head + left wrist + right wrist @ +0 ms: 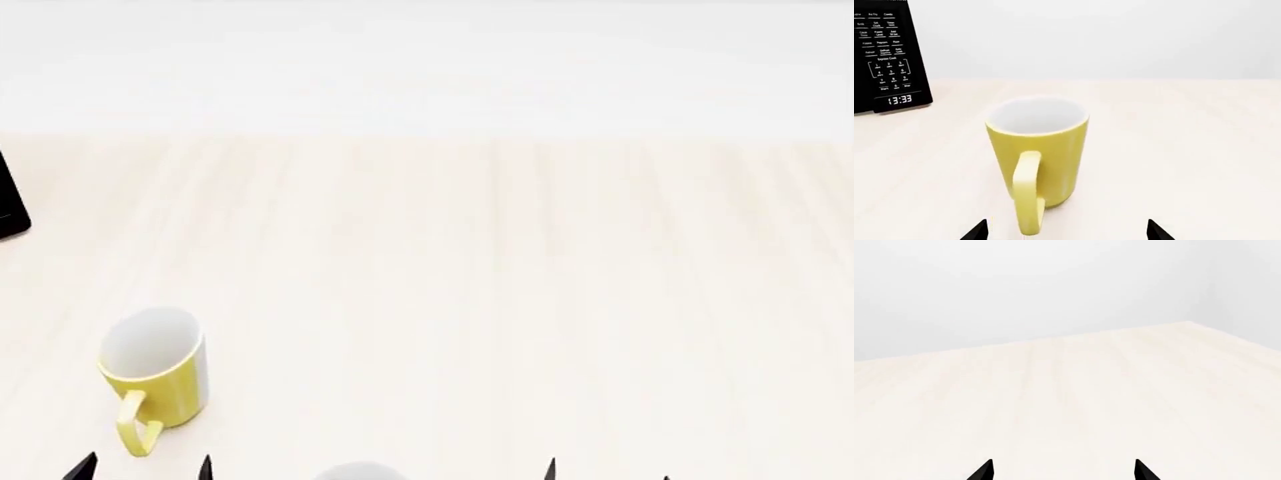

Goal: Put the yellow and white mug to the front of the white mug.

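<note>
The yellow and white mug (158, 372) stands upright on the pale wooden table at the near left, its yellow handle toward me; it also shows in the left wrist view (1037, 157). My left gripper (1067, 231) is open just short of the mug, with the handle's lower end between its black fingertips (977, 231); the tips also show in the head view (144, 468). Only the top rim of the white mug (358, 472) shows at the head view's bottom edge. My right gripper (1064, 471) is open and empty over bare table, and shows in the head view (607, 472).
A black microwave with a keypad and clock display (891, 55) stands at the far left, its corner in the head view (11, 205). A plain white wall runs behind the table (507, 250). The table's right edge shows in the right wrist view (1234, 337).
</note>
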`<state>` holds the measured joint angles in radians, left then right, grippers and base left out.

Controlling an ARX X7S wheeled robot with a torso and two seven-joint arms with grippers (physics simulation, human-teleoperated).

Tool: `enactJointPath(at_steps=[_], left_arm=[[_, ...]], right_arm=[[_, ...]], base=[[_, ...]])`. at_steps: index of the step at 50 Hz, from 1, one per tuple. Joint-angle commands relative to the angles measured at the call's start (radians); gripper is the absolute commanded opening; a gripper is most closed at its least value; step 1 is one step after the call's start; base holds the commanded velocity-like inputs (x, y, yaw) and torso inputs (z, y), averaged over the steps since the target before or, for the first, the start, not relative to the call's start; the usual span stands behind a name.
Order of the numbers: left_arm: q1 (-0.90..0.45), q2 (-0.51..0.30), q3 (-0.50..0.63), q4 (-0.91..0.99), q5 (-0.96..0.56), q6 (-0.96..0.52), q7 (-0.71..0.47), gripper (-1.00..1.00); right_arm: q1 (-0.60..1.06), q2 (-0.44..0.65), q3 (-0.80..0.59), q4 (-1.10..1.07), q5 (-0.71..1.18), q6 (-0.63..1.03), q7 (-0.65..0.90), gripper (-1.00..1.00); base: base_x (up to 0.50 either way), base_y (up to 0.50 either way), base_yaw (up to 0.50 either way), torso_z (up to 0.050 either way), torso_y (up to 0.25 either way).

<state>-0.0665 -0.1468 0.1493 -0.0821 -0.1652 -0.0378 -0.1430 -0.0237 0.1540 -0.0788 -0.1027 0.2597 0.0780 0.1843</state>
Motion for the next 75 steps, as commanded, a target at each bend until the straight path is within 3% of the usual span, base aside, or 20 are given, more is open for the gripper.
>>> enactJointPath(at_steps=[1, 7, 19, 36, 37, 75], left_arm=[[-0.033, -0.007, -0.026, -0.043, -0.033, -0.013, -0.013, 1.00], [-0.060, -0.015, -0.037, -0.065, -0.089, -0.049, 0.021, 1.00], [-0.226, -0.004, -0.028, -0.294, -0.058, -0.069, 0.000, 1.00], [-0.311, -0.002, 0.000, -0.430, -0.022, -0.043, -0.017, 1.00], [-0.300, -0.004, -0.001, -0.406, -0.029, -0.050, -0.012, -1.00], [-0.220, -0.068, 0.035, -0.192, -0.108, -0.063, 0.095, -1.00]], right_arm=[[-0.001, 0.008, -0.007, -0.005, 0.008, 0.003, 0.009, 1.00], [-0.002, 0.012, -0.005, -0.004, 0.016, 0.001, 0.012, 1.00], [-0.004, 0.021, -0.009, -0.012, 0.028, 0.005, 0.019, 1.00], [-0.002, 0.029, -0.018, -0.009, 0.036, 0.002, 0.028, 1.00], [0.002, 0.028, -0.020, -0.001, 0.035, 0.001, 0.028, 1.00], [0.010, 0.044, -0.036, 0.014, 0.050, -0.001, 0.047, 1.00]], base=[[0.00, 0.00, 0.00, 0.000, 0.000], [0.00, 0.00, 0.00, 0.000, 0.000], [0.00, 0.00, 0.00, 0.000, 0.000], [0.00, 0.00, 0.00, 0.000, 0.000], [0.00, 0.00, 0.00, 0.000, 0.000], [0.00, 0.00, 0.00, 0.000, 0.000]])
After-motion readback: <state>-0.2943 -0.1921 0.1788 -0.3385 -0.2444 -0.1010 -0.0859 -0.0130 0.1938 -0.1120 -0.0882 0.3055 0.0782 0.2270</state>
